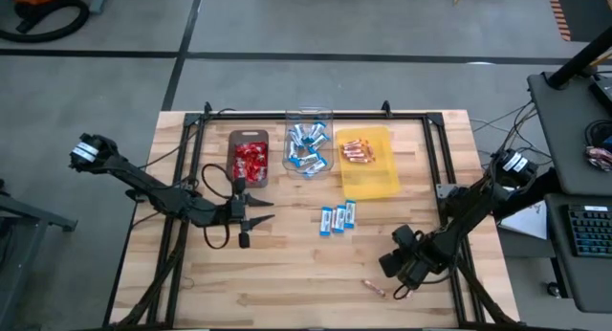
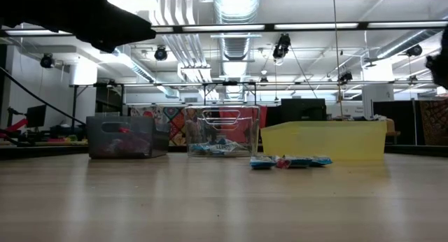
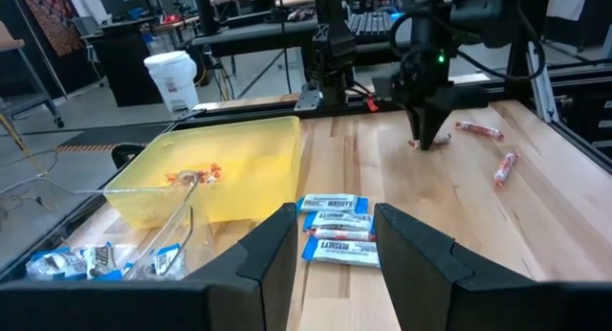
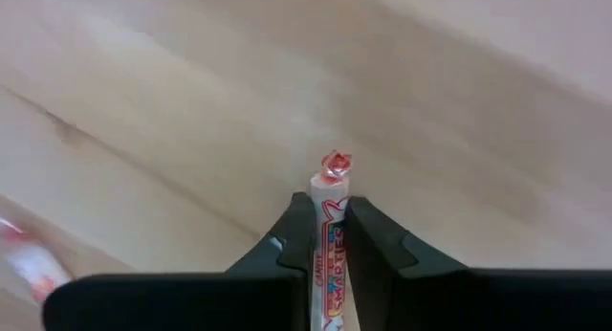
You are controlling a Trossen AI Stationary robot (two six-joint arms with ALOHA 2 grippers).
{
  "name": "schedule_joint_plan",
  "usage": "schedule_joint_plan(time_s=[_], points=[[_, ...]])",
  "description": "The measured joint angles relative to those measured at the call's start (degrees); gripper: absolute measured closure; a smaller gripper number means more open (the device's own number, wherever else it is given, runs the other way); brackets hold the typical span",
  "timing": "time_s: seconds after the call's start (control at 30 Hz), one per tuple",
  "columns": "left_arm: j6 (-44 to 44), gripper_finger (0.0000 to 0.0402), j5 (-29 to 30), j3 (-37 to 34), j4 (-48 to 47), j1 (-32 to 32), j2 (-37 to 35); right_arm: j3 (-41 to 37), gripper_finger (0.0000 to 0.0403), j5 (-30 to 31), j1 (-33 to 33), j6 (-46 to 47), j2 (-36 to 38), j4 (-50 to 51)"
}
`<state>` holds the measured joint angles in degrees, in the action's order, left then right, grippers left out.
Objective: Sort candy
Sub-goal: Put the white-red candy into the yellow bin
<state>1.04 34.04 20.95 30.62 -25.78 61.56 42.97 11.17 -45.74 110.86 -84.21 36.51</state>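
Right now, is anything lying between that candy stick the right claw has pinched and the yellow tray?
Nothing visible blocks it. The right gripper grips the stick near the table's front; the blue bars lie left of the path to the yellow tray.

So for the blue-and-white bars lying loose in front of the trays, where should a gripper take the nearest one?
Probably from straight above, fingers across its short width at mid-length. The three blue-and-white bars lie flat and side by side on the table, nearly touching, so the outermost one offers a free long edge. The left gripper, open, already faces them.
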Motion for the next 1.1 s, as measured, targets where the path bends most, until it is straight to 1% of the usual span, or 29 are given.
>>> schedule_joint_plan(time_s=[0.13, 0.2, 0.3, 0.37, 0.4, 0.6, 0.77, 0.83, 0.97, 1.1], points=[[-0.5, 0.0277, 0.0, 0.0, -0.2, 0.0, 0.0, 1.3, 0.0372, 8.7, 0.4, -1.3, 1.8, 0.0], [-0.8, 0.0277, 0.0, 0.0, -0.3, 0.0, 0.0, 2.3, 0.0372, 13.7, 0.9, -3.6, 3.1, -0.4], [-1.8, 0.0277, -0.1, 0.0, -0.3, 0.0, 0.0, 4.2, 0.0372, 21.2, 3.1, -10.1, 5.5, -0.1], [-2.1, 0.0277, -0.1, 0.0, -0.2, 0.0, 0.0, 5.4, 0.0372, 24.0, 5.4, -16.0, 7.3, 0.0], [-2.2, 0.0277, -0.1, 0.0, -0.2, 0.0, 0.0, 6.1, 0.0372, 24.5, 6.9, -19.6, 8.2, 0.0], [-4.6, 0.0277, -0.1, 0.0, -0.1, 0.0, 0.0, 9.9, 0.0372, 24.9, 19.6, -43.7, 12.7, 0.6], [-7.5, 0.0277, -0.1, 0.0, -0.1, 0.0, 0.0, 11.0, 0.0372, 24.8, 34.5, -58.6, 14.5, 1.0], [-8.6, 0.0277, -0.1, 0.0, -0.1, 0.0, 0.0, 11.0, 0.0372, 23.8, 41.3, -62.5, 14.5, 1.0], [-10.2, 0.0277, -0.1, 0.0, -0.1, 0.0, 0.0, 11.1, 0.0372, 19.9, 55.3, -68.3, 12.7, 0.9], [-11.2, 0.0277, -0.1, 0.0, -0.1, 0.0, 0.0, 11.1, 0.0372, 14.4, 67.4, -71.7, 9.8, 0.9]])
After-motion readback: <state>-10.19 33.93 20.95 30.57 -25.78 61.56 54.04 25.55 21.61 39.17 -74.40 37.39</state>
